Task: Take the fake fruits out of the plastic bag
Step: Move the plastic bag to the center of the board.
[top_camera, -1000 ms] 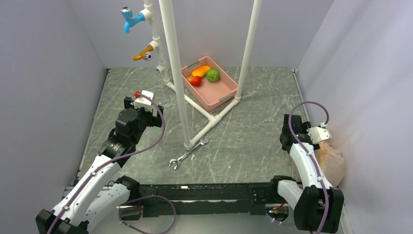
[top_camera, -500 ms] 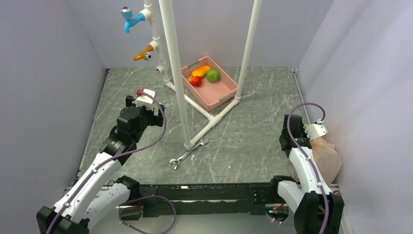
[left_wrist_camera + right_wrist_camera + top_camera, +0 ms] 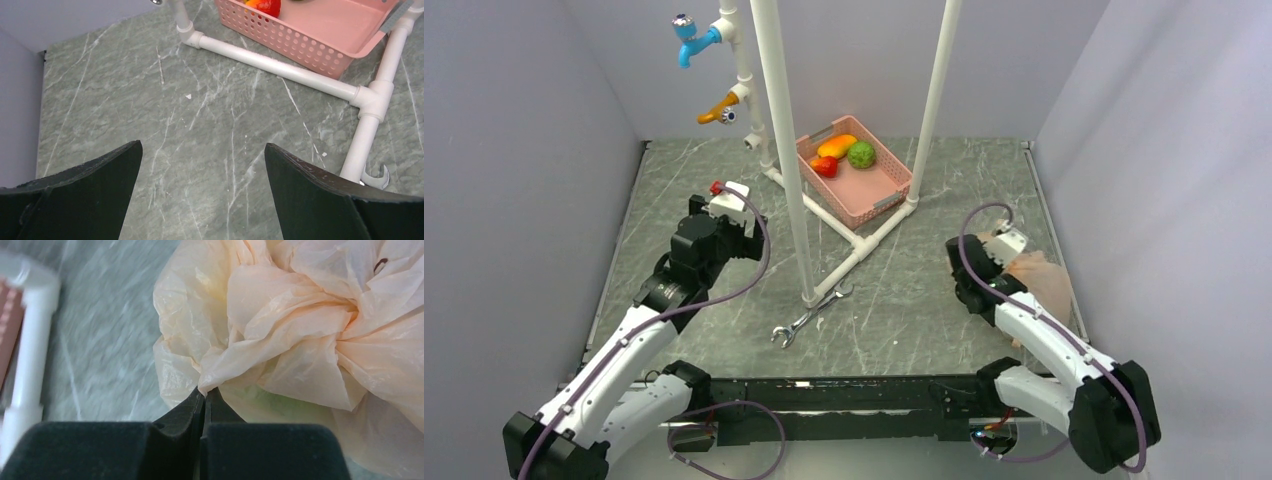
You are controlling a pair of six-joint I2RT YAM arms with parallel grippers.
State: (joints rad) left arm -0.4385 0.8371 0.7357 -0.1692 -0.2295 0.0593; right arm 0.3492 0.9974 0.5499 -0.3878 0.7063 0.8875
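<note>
The peach plastic bag (image 3: pixel 1046 280) lies crumpled on the right side of the table. My right gripper (image 3: pixel 1021 262) is shut on a pinched fold of it. In the right wrist view the fold of the plastic bag (image 3: pixel 300 315) sticks out from between the closed tips of the right gripper (image 3: pixel 205 391). The fake fruits are hidden inside the bag; only a faint greenish-yellow tint shows through the film. My left gripper (image 3: pixel 730 214) hovers over the left half of the table. In its wrist view the left gripper (image 3: pixel 202 152) stands open with bare marble between the fingers.
A pink basket (image 3: pixel 894 195) holding orange, red and green toy items stands at the back. A white pipe frame (image 3: pixel 844 235) runs in front of it, with a wrench (image 3: pixel 809 315) at its foot. The right wall is close behind the bag.
My right gripper closed on the bag and dragged it left, away from the right wall and further onto the table. The left arm crept slightly forward, still open.
</note>
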